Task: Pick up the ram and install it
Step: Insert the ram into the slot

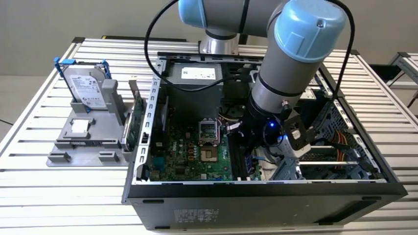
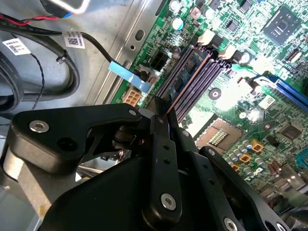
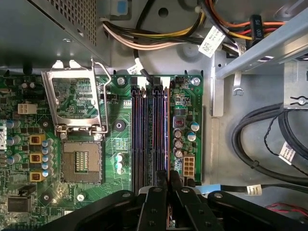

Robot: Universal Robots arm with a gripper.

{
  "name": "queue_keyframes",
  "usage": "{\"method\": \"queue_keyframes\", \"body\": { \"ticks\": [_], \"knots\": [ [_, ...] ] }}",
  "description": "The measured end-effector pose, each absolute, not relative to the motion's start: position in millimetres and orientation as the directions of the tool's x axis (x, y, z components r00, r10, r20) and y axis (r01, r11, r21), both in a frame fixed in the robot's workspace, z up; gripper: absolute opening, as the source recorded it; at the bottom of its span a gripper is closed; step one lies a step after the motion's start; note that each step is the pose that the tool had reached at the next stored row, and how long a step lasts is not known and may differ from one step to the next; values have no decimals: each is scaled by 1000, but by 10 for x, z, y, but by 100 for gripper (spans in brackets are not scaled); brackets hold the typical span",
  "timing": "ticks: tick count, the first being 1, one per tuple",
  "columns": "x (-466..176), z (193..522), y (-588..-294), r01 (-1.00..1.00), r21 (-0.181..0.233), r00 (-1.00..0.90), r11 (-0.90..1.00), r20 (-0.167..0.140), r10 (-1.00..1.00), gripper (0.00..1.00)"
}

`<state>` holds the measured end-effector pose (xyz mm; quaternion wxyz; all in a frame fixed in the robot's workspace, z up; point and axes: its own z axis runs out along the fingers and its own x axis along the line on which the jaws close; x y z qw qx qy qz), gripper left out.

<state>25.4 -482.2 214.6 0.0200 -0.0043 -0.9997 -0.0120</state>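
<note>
Arm: you have the gripper [image 1: 251,147] reaching down into the open computer case [image 1: 261,191], low over the motherboard [image 1: 189,152], because the memory slots lie on the side of the board nearest the drive cage.

Jaws: you see them drawn together on a thin edge in both wrist views; the fingers [image 3: 166,185] pinch close with only a narrow strip between them, so they are gripping, not gaping.

Ram: the ram [image 2: 185,84] stands on edge, one end between your fingers, its long edge running along the memory slots [image 3: 150,130]. It is held upright so the contact edge faces down into a slot.

Seating: it looks to sit in or right on one slot, but you cannot tell from these views whether it is pressed fully home.

Slot latches: the white clips [image 3: 142,82] at the far end of the slots are visible; their position is too small to judge.

CPU socket: the socket [image 3: 79,161] lies beside the slots with its metal frame [image 3: 77,101] lifted open, apart from your gripper.

Outside the case: the hard drive [image 1: 85,88] with blue rails stands in a grey fixture [image 1: 81,142] on the table [image 1: 39,176], on the exterior view's left, well apart from the work.
</note>
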Motion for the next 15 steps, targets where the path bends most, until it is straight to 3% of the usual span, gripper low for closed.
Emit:
{"method": "queue_keyframes", "body": {
  "ticks": [15],
  "knots": [
    [254, 2138, -4812, 20, 24, -999, 1000, 40, 19, 0]
  ]
}}
